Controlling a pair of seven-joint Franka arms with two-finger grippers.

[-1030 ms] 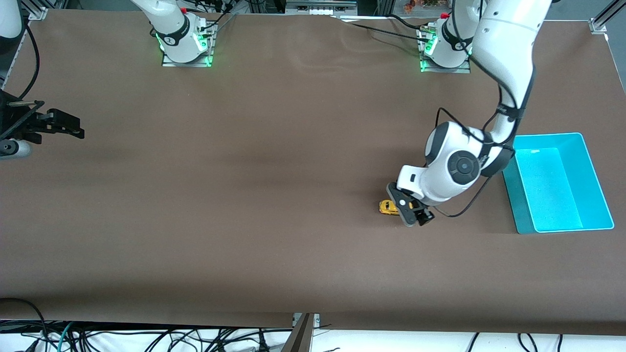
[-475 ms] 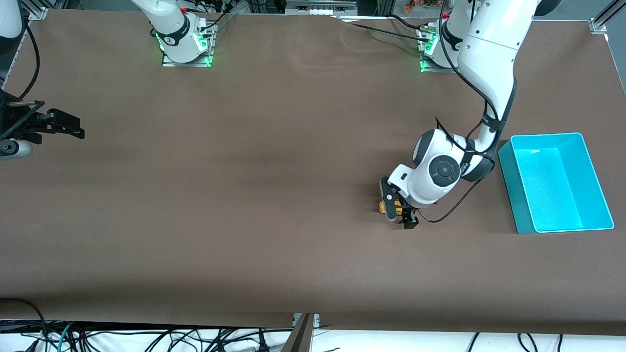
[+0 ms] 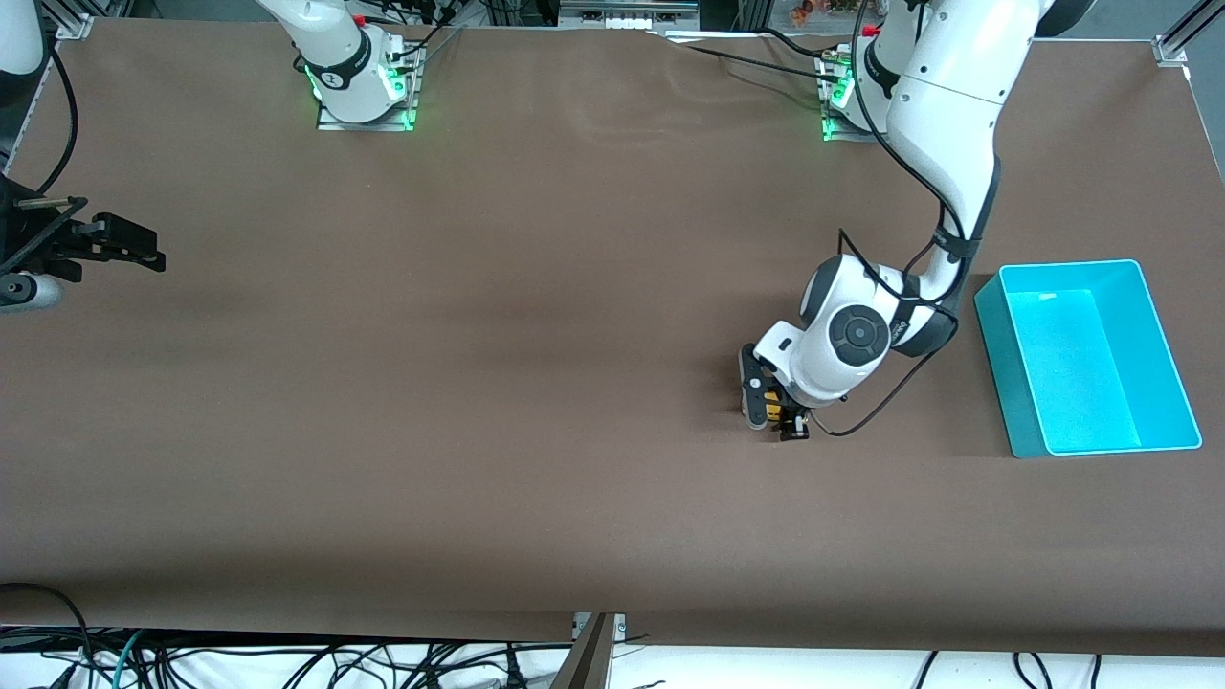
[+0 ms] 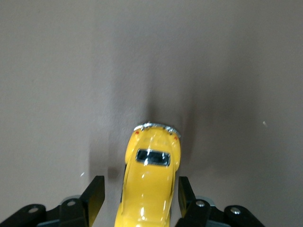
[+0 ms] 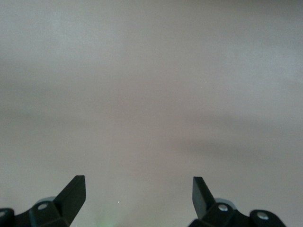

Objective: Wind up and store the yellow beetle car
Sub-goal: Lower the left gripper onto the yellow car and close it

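1. Straddling describes the left end effector [image 4: 139,201]: its two fingers [image 4: 94,196] stand open on either side of the yellow beetle car [image 4: 150,182], with a small gap showing on each flank, so I judge the grasp is not yet closed.
2. The yellow beetle car sits wheels-down on the brown surface [image 3: 478,383], toward the left arm's end and roughly midway between the edge by the robot bases and the edge by the front camera.
3. Fingers flanking the car's sides suit a squeeze across its narrow body, which would let the arm roll it backward to wind it.
4. The turquoise bin [image 3: 1168,354] stands near the surface's edge at the left arm's end, close by, probably so the storing move stays short.
5. The right end effector [image 5: 137,198] waits spread wide and empty over bare surface near the right arm's end.
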